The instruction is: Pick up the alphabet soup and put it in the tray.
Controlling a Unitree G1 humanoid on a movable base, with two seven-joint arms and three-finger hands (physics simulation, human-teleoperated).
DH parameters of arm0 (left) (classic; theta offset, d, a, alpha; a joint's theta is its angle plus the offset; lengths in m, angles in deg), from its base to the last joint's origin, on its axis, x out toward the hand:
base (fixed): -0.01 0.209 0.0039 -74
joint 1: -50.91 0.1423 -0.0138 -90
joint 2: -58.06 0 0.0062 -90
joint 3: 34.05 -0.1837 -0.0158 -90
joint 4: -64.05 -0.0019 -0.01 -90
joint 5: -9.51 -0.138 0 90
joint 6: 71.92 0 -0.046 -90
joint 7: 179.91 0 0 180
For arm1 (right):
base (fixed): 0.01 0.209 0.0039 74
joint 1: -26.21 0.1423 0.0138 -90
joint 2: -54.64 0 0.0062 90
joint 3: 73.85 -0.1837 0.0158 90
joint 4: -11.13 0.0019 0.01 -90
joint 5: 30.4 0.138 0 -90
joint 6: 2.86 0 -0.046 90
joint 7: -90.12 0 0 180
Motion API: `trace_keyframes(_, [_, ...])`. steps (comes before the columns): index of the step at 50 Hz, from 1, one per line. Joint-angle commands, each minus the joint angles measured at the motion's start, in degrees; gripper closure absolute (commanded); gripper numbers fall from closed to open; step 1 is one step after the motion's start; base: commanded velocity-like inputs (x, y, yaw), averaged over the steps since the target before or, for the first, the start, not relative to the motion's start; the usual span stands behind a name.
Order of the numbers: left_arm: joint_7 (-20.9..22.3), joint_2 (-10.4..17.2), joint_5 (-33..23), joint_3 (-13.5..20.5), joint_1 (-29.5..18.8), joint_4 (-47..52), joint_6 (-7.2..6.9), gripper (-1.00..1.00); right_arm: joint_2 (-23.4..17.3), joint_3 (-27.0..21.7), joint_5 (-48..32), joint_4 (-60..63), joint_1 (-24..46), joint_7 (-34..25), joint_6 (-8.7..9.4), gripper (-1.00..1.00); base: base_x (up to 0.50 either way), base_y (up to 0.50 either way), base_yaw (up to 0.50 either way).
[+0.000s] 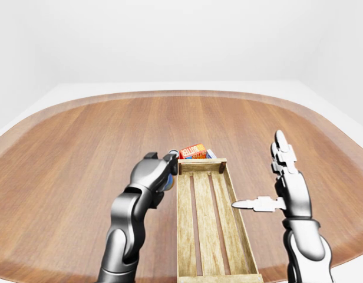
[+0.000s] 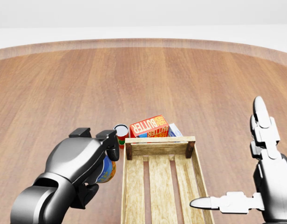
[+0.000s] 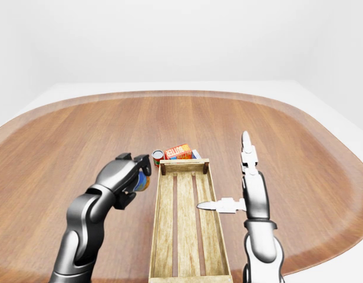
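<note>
My left hand [image 2: 104, 161] is shut on the alphabet soup can [image 2: 107, 171]. Only a strip of the can's blue and orange label shows between the dark fingers. Hand and can hang just left of the wooden tray [image 2: 160, 139], near the tray's upper left corner in the head view. The slatted tray runs down the middle of the view with nothing inside it. My right hand [image 2: 241, 172] stands open at the tray's right side, fingers pointing up and thumb reaching over the tray's right wall.
A red can with a dark top [image 2: 120, 133] stands by the tray's upper left corner, close to my left hand. An orange butter box [image 2: 149, 126] and a blue and white box [image 2: 175, 129] lie above the tray. The round wooden table [image 2: 181, 79] stretches around them.
</note>
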Motion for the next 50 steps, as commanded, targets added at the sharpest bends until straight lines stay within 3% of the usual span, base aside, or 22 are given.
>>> trace_keyframes(1, [0.00,-1.22,-1.56,-1.07,-0.32,0.12,0.00,1.00,0.03,0.00,0.00,0.45,-0.31,-0.17,0.00,-1.00,0.00,0.00,0.00])
trace_keyframes(25, [0.00,-4.41,-4.82,-5.50,-3.01,-4.72,0.00,1.00,0.24,-2.22,1.68,0.96,-0.22,-1.48,0.00,-1.00,0.00,0.00,0.00])
trace_keyframes(50, [0.00,-9.48,-6.91,-11.12,-5.61,-12.02,0.41,1.00,0.35,-2.49,2.09,1.00,-0.36,-1.80,0.00,-1.00,0.00,0.00,0.00])
